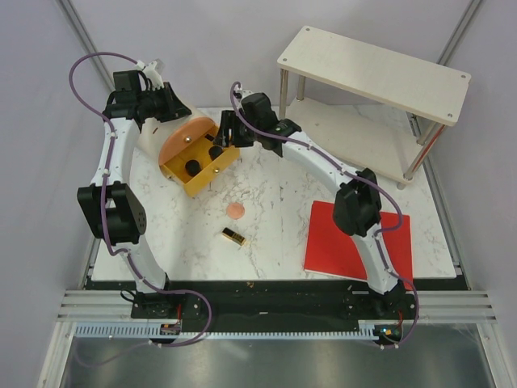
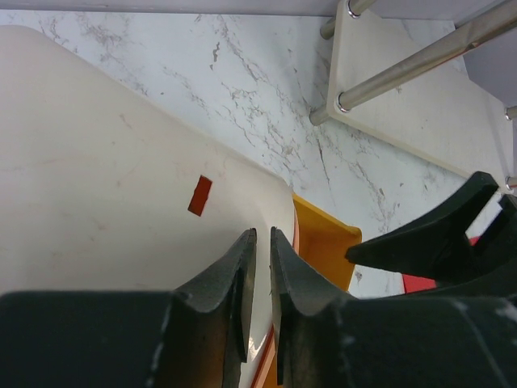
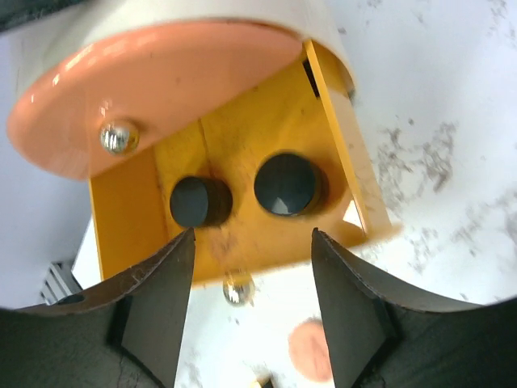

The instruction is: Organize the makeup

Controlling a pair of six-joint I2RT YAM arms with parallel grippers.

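Note:
The orange-yellow case (image 1: 200, 179) stands at the back left with its white, peach-ended lid (image 1: 184, 139) raised. Two round black compacts (image 1: 194, 167) (image 1: 216, 152) lie inside; the right wrist view shows them too (image 3: 200, 202) (image 3: 289, 183). A peach puff (image 1: 235, 211) and a gold-and-black lipstick (image 1: 234, 237) lie on the marble table in front. My left gripper (image 1: 171, 111) is shut and empty at the lid's outer side (image 2: 97, 162). My right gripper (image 1: 227, 134) hangs open and empty over the case's front edge (image 3: 252, 236). No foundation tubes are in view.
A flat red sheet (image 1: 355, 241) lies at the front right under my right arm. A two-level wooden shelf (image 1: 376, 73) with metal legs stands at the back right. A metal knob (image 3: 237, 289) sits on the case's front.

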